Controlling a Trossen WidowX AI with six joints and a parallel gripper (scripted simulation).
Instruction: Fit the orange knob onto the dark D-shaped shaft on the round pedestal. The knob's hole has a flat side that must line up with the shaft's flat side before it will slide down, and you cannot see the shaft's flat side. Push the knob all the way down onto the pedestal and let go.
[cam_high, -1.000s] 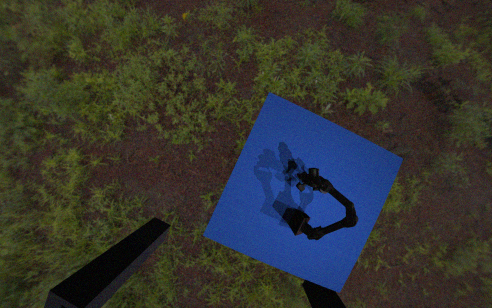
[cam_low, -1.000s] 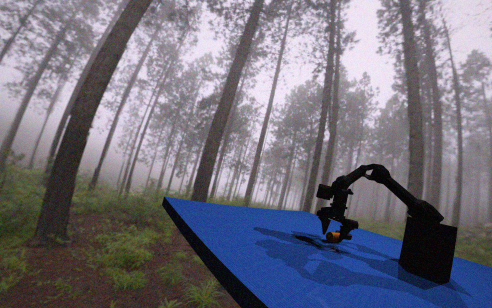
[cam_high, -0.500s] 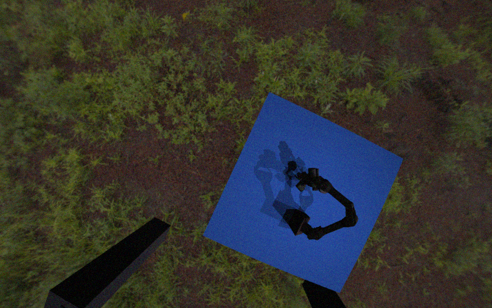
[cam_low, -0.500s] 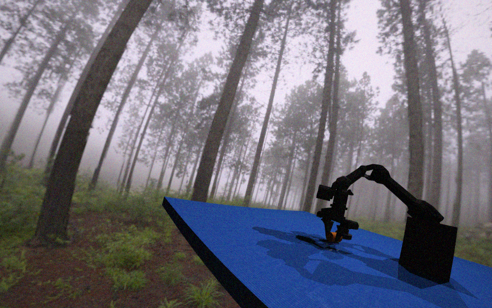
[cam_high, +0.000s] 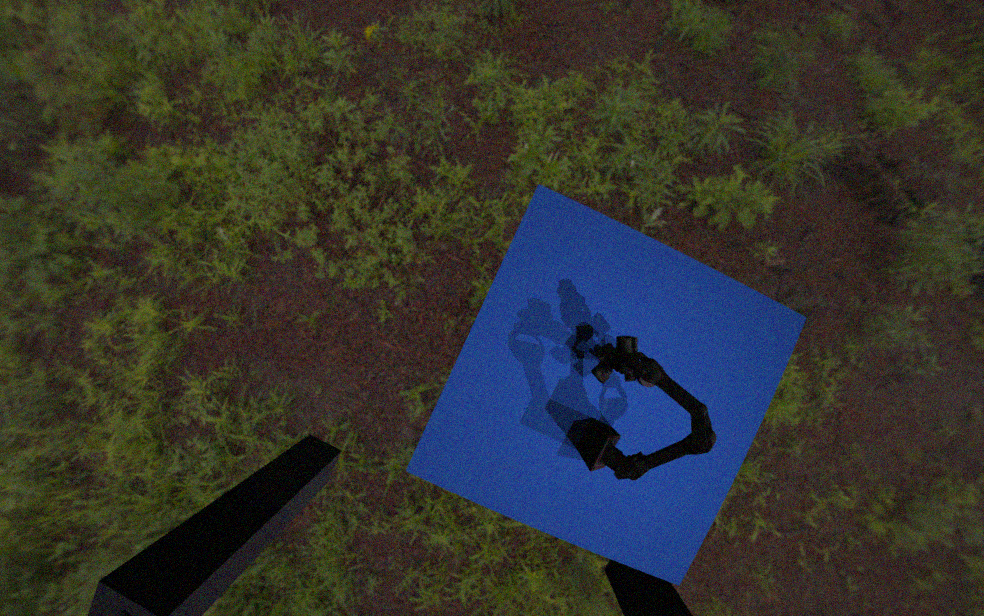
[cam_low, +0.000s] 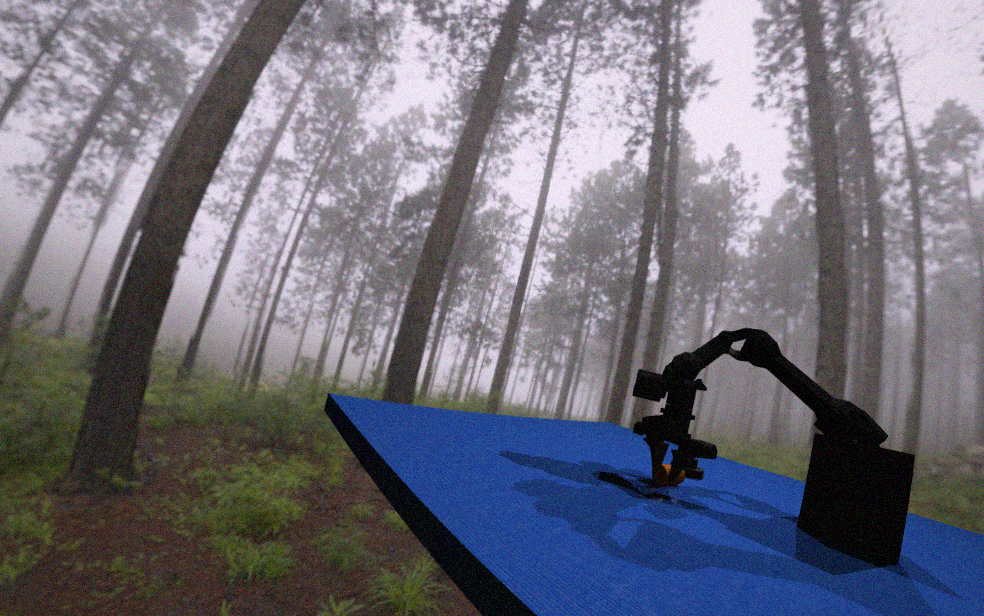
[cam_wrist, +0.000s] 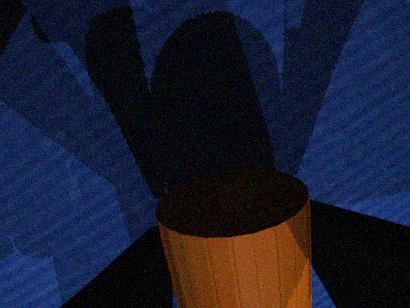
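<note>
The orange knob (cam_low: 666, 476) (cam_wrist: 235, 275) lies low at the table in the exterior view. The wrist view shows its dark end face and lit side between the fingers. My gripper (cam_low: 665, 470) (cam_wrist: 232, 226) points down over it, with one black finger against each side of the knob. It is shut on the knob. A small dark shape (cam_low: 694, 473) just right of the knob may be the round pedestal. Its shaft cannot be made out. The hole's flat side is not visible. The knob cannot be made out in the top view.
The blue table (cam_high: 697, 305) (cam_low: 435, 435) carries the arm's black base (cam_high: 591, 439) (cam_low: 855, 501). The arm arches from the base to the gripper. Dark shadows fall around the gripper and hide detail. The table's edges drop off to the ground.
</note>
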